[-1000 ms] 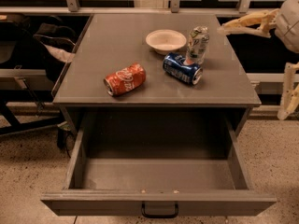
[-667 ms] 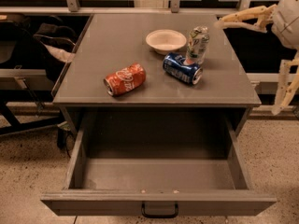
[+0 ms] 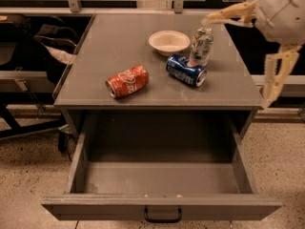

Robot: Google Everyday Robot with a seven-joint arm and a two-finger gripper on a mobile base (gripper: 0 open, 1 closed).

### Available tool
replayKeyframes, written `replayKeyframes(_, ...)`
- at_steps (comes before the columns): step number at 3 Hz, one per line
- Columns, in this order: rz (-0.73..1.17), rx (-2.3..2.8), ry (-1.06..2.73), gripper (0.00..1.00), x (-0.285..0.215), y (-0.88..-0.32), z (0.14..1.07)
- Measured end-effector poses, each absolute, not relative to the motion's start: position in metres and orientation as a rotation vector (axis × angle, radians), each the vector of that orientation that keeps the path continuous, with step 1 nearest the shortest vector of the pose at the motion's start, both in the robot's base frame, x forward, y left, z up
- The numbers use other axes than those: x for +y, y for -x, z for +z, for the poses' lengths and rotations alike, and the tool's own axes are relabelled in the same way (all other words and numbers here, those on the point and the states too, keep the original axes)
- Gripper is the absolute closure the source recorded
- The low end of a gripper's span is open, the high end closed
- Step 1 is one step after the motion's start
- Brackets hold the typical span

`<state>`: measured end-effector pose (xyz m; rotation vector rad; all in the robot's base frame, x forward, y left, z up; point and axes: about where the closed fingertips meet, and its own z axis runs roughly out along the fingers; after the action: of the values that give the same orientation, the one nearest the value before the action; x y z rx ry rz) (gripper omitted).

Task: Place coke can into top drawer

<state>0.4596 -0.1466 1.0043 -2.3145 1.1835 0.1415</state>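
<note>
Grey surface [image 3: 119,42] above the open top drawer [image 3: 162,206]; your pincer [image 3: 212,19] hovers at the back right corner.
The coke can [image 3: 127,80] lies on its side, well apart from the pincer and nearer the drawer, to the left of the blue can [image 3: 186,70]. The pincer is spread wide open. The can is probably light, thin-walled and slick, so pinch it gently across mid-barrel.

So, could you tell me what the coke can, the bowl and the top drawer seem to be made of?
Coke can: thin painted metal, probably aluminium; glossy, dented. Bowl: matte off-white, likely paper or foam. Top drawer: flat grey, perhaps painted metal or laminate; unclear. The gripper, pale and plastic-looking, hovers open at the right rear of the table.
</note>
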Motion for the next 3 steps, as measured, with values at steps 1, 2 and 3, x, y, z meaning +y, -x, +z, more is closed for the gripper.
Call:
replayKeyframes(1,0.143,1.127,2.365,0.00,-0.126,-0.472,1.003)
replayKeyframes(2,0.141,1.095,2.390,0.00,-0.115,-0.479,1.002)
replayKeyframes(3,0.203,1.025,2.419,0.00,-0.088,-0.494,0.993)
